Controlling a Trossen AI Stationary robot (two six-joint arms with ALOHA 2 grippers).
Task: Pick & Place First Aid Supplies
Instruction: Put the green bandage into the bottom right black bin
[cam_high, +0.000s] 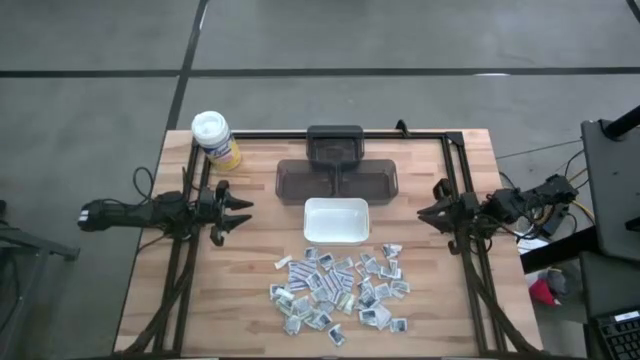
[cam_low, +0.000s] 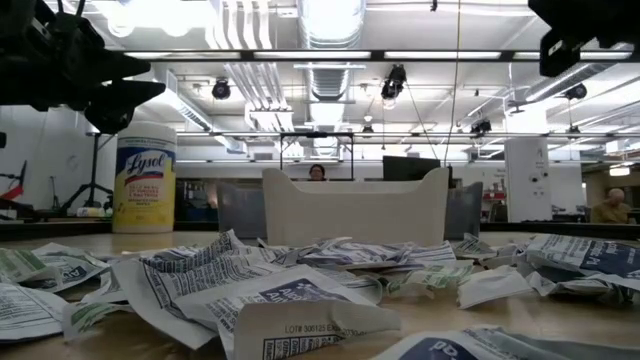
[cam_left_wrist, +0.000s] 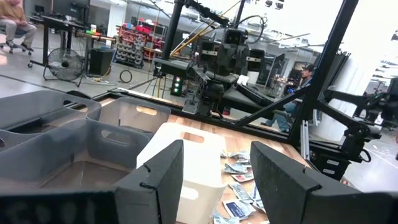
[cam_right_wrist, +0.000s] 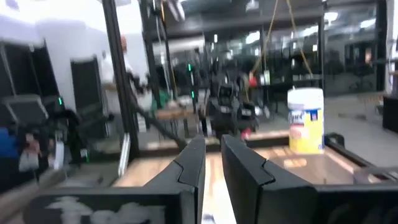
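Note:
The first aid supplies (cam_high: 340, 290) are many small white and grey printed packets, heaped loose on the wooden table toward its near edge; the low view shows them crumpled in the foreground (cam_low: 290, 290). My left gripper (cam_high: 243, 212) hovers level at the table's left side, open and empty, pointing toward the white tray (cam_left_wrist: 199, 149). My right gripper (cam_high: 422, 212) hovers at the table's right side, pointing left. Its fingers (cam_right_wrist: 193, 162) stand a narrow gap apart with nothing between them. Neither gripper is near the packets.
A white rectangular tray (cam_high: 336, 220) stands just beyond the packets. Behind it are dark grey bins (cam_high: 337, 180). A yellow canister with a white lid (cam_high: 215, 140) stands at the far left corner. Black frame rails (cam_high: 465, 200) run along the table's sides.

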